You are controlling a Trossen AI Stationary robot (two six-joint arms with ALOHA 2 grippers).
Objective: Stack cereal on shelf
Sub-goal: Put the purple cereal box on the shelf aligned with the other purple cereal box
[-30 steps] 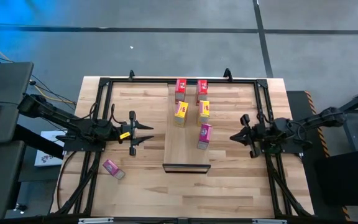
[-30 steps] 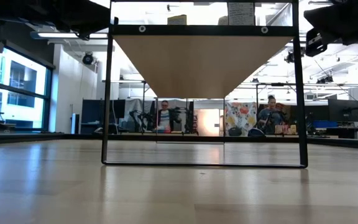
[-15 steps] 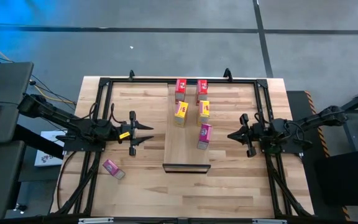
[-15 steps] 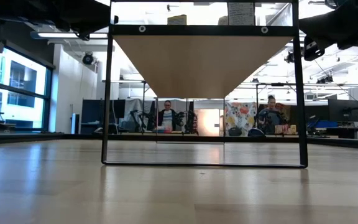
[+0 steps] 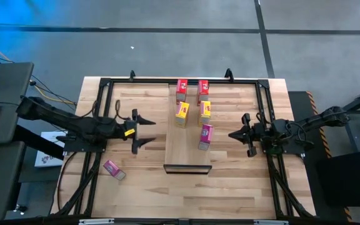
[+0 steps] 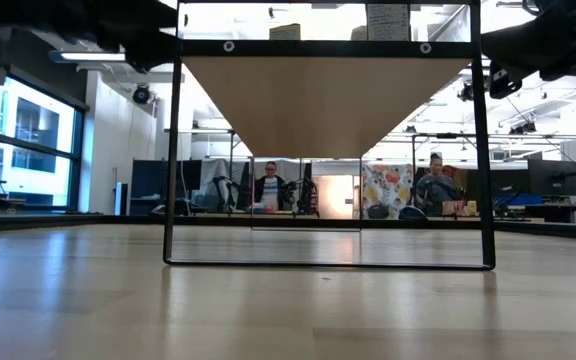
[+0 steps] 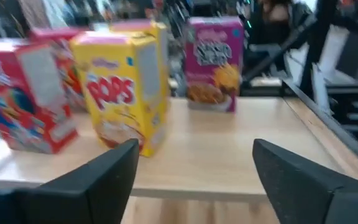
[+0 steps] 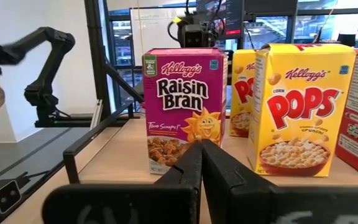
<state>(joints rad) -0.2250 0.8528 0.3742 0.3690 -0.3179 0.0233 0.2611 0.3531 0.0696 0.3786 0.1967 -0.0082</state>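
The shelf is a long light-wood plank with a dark bar at its near end. Standing upright on it are two red boxes, two yellow boxes and one magenta box. A second magenta box lies flat on the table at the near left. My left gripper is open and empty, left of the shelf; its wrist view shows the yellow box ahead. My right gripper is shut and empty, right of the shelf, facing the magenta box.
A black tube frame runs around the tabletop's edges. In the low view the shelf stands raised on a black frame. People are in the room beyond the table. Bare shelf surface lies near the dark bar.
My left gripper has opened wider, staying about where it was. My right gripper has edged slightly toward the shelf. The boxes have not moved.
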